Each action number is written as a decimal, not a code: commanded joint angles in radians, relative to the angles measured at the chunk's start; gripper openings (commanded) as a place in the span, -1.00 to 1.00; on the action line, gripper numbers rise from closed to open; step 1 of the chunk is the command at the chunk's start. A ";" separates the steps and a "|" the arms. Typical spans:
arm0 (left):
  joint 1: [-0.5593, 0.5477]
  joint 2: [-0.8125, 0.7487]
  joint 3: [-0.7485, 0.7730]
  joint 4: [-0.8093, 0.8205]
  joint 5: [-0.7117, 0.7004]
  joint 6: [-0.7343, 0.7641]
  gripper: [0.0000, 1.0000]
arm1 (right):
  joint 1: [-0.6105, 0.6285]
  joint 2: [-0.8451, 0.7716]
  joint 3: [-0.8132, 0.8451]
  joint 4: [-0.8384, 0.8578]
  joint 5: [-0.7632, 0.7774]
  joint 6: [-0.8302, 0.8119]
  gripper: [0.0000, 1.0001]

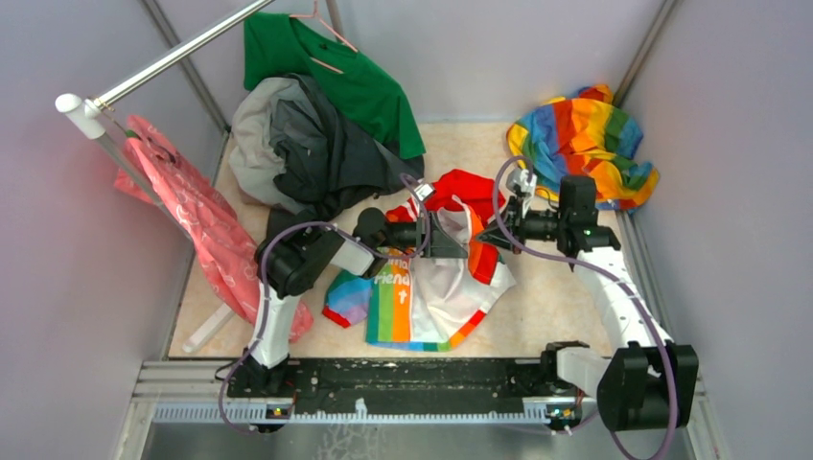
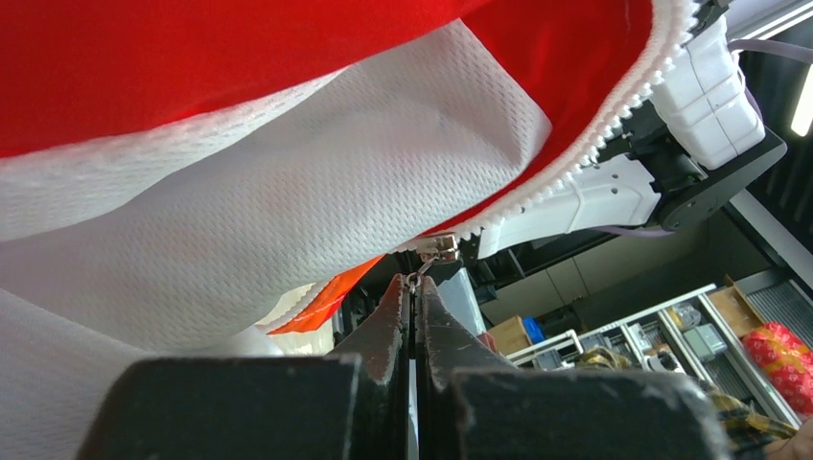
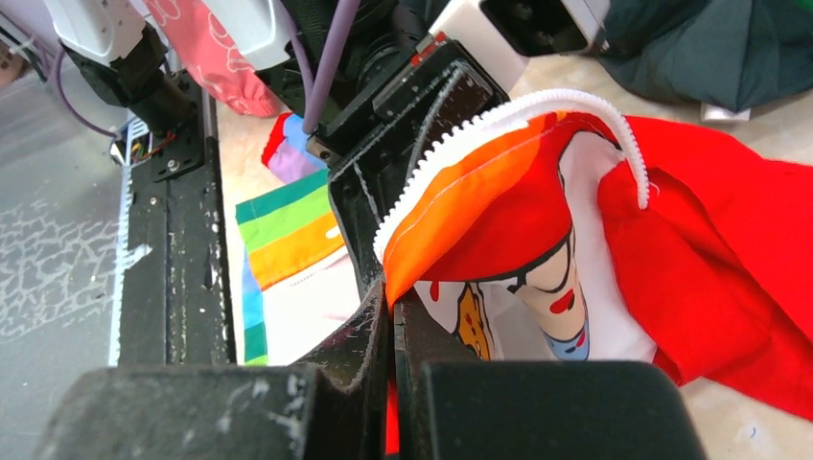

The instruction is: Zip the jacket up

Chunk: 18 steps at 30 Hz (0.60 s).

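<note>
The small white jacket (image 1: 431, 297) with rainbow panels and a red hood (image 1: 467, 187) lies mid-table, its upper front lifted between both grippers. My left gripper (image 1: 458, 240) is shut on the metal zipper pull (image 2: 415, 280); the silver slider (image 2: 438, 247) sits on the white zipper teeth (image 2: 594, 144) just above my fingertips. My right gripper (image 1: 487, 237) is shut on the orange-red zipper strip (image 3: 451, 206) at the jacket's front edge, with the white teeth (image 3: 575, 101) arching above it. The two grippers are close together, facing each other.
A dark grey garment (image 1: 316, 144) lies heaped and a green shirt (image 1: 336, 72) hangs at the back left. A pink cloth (image 1: 192, 225) hangs from a rail (image 1: 173, 57) on the left. An all-rainbow cloth (image 1: 585, 139) sits at the back right.
</note>
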 commanded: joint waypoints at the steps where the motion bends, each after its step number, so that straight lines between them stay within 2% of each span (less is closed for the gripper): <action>1: 0.008 0.006 0.027 0.236 0.071 -0.011 -1.00 | 0.066 0.007 0.009 0.116 0.042 0.015 -1.00; 6: -0.031 -0.043 0.042 0.006 0.091 0.100 -1.00 | 0.082 0.018 -0.020 0.229 0.075 0.110 -1.00; 12: -0.042 -0.101 0.044 -0.263 0.112 0.112 -1.00 | 0.086 -0.011 -0.009 0.188 0.188 0.052 -1.00; 18: -0.023 -0.117 -0.004 -0.336 0.102 0.036 -1.00 | 0.087 -0.023 -0.009 0.190 0.225 0.052 -1.00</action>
